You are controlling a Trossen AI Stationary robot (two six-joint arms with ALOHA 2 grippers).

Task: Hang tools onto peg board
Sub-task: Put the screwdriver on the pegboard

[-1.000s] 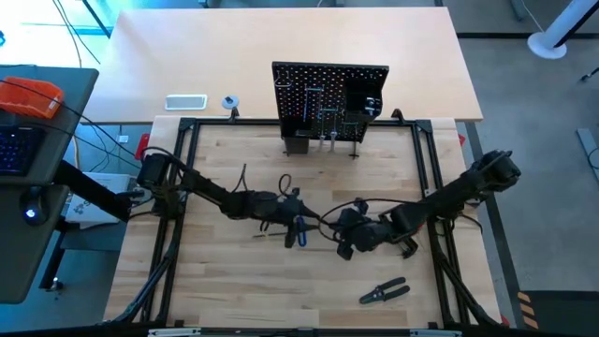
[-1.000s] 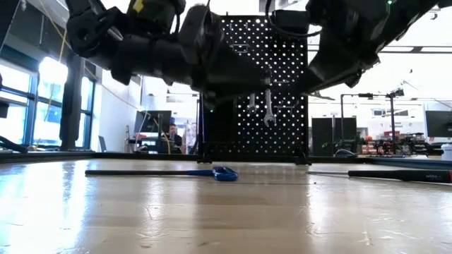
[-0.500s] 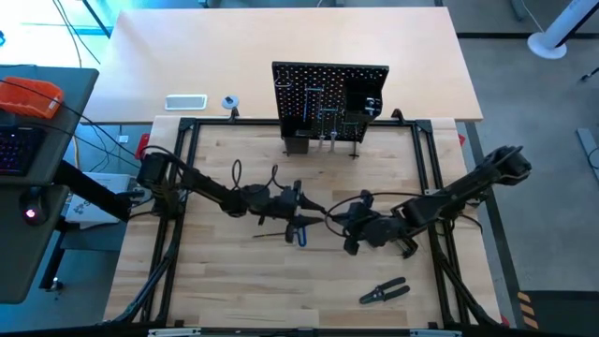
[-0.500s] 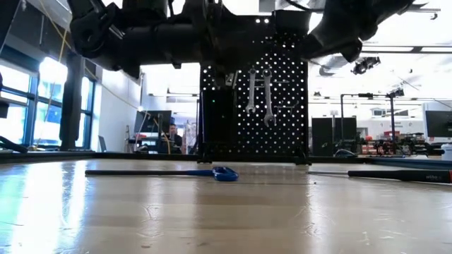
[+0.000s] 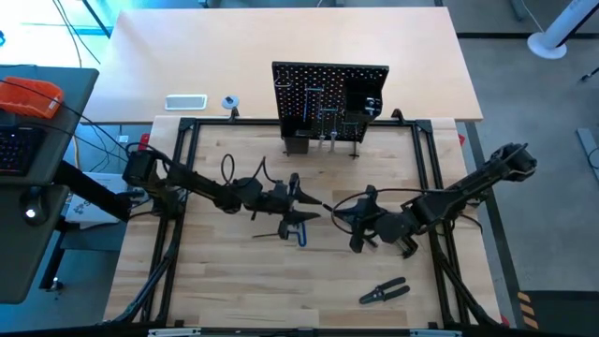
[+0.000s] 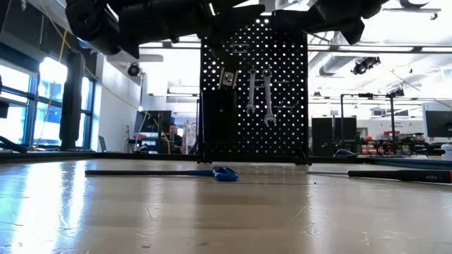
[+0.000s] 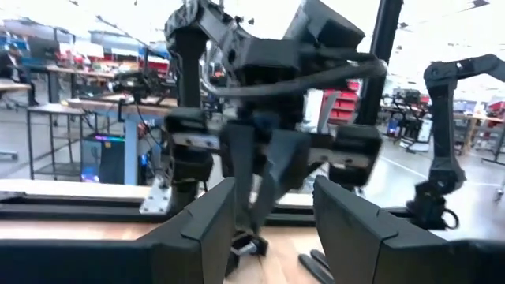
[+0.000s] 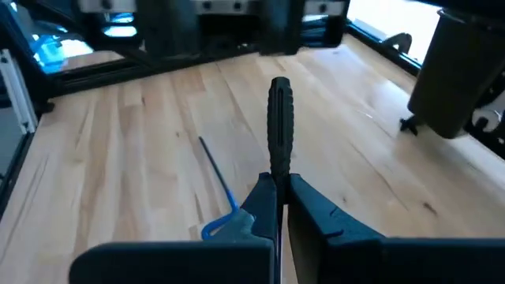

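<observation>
Right gripper (image 8: pixel 278 207) is pinched tight on a black-handled screwdriver (image 8: pixel 279 126), carried clear of the table at mid-workspace. Left gripper (image 7: pixel 272 213) faces it, fingers parted, nothing between them. I judge a handover or regrip is in hand. Below them the blue-handled bent key (image 5: pixel 297 230) lies flat; black-handled pliers (image 5: pixel 384 292) sit at the near edge. Farther back, the peg board (image 5: pixel 329 98) already carries 2 silver wrenches (image 6: pixel 258 97). Next I need a free hook and a level approach.

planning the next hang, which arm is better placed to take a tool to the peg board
Right. The right gripper is already shut on a black-handled screwdriver held off the table. The left gripper is open and empty above the blue-handled bent key, short of the peg board.
</observation>
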